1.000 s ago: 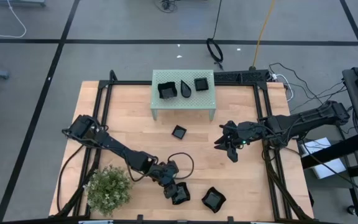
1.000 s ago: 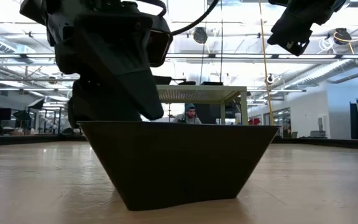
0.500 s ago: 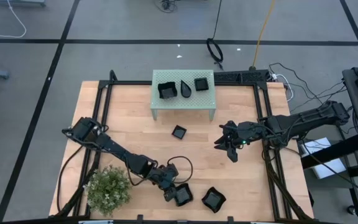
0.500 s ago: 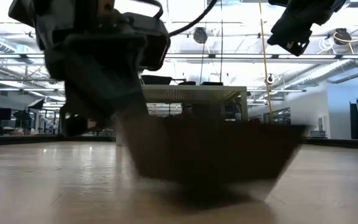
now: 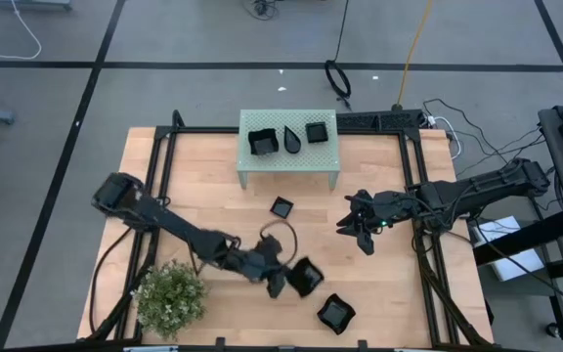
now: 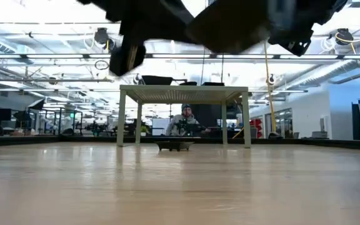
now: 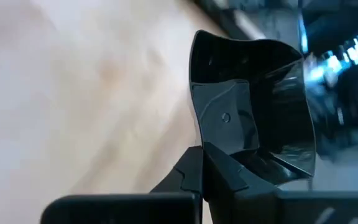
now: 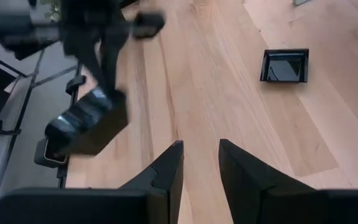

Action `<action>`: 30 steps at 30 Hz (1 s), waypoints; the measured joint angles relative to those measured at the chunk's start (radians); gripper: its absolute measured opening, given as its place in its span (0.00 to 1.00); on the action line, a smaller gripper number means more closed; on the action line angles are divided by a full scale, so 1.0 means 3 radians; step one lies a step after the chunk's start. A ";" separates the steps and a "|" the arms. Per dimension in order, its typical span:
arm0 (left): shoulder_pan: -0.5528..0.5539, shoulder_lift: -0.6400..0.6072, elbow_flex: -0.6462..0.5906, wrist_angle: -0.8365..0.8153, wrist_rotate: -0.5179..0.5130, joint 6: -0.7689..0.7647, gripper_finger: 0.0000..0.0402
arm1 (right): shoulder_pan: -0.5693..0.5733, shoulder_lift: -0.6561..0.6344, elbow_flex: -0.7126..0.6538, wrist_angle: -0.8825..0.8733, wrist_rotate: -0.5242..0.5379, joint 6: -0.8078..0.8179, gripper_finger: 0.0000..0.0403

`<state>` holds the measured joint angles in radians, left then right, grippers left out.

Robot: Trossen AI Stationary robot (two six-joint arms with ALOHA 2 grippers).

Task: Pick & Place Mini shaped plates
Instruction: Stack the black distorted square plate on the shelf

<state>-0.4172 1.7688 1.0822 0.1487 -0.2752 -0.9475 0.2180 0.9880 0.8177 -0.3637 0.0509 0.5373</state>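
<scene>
The left gripper (image 5: pixel 283 280) is clamped on the rim of a wavy-edged black plate (image 5: pixel 306 277); its wrist view shows the two fingers pinched together over one wall of the dish (image 7: pixel 247 134). In the low view the plate (image 6: pixel 230 25) hangs well above the wooden table (image 5: pixel 389 303), so it is lifted clear, near the front middle of the board. The right gripper (image 5: pixel 358 231) hovers over the right side of the table with its fingers apart and nothing between them — it waits.

The step in hand looks like the carry: the plate is picked and off the surface, not yet set down. The likely target is the mint-green stand (image 5: pixel 252 164) at the back of the table. The next move would call for swinging the arm back across the board, staying above the small square plate (image 5: pixel 281 207) that lies between, then lowering onto the wavy plate already on the stand.

Counted from above, there are six black plates — three on the stand: a wavy one (image 5: pixel 261 142), a teardrop (image 5: pixel 292 140) and a small square (image 5: pixel 317 132). One small square lies on the table, one is in the grip, and another wavy plate (image 5: pixel 335 313) sits near the front edge. There is one stand and one green plant (image 5: pixel 170 296) at the front left corner.
</scene>
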 joint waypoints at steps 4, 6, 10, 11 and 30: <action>0.0247 -0.0471 0.0001 -0.0415 -0.0450 0.0288 0.02 | -0.0001 -0.0049 0.0000 0.0139 0.0002 -0.0021 0.22; 0.0399 -0.0725 0.0001 -0.0601 -0.0727 0.0546 0.01 | -0.0009 -0.0096 0.0001 0.0259 0.0013 -0.0075 0.22; 0.0755 -0.1212 0.0001 -0.0824 -0.1376 0.0878 0.02 | -0.0055 -0.0199 0.0001 0.0539 0.0028 -0.0293 0.22; 0.0842 -0.1307 0.0001 -0.0860 -0.1553 0.0911 0.02 | -0.0077 -0.0225 0.0001 0.0619 0.0045 -0.0345 0.22; 0.1605 -0.1118 -0.0003 -0.1023 -0.2230 -0.0067 0.02 | -0.0650 -0.0440 0.0001 0.1481 0.1692 -0.1677 0.22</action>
<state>0.0643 1.4335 1.0813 -0.1583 -0.9442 -0.9676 0.0230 0.8559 0.8181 0.0805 0.5585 0.0341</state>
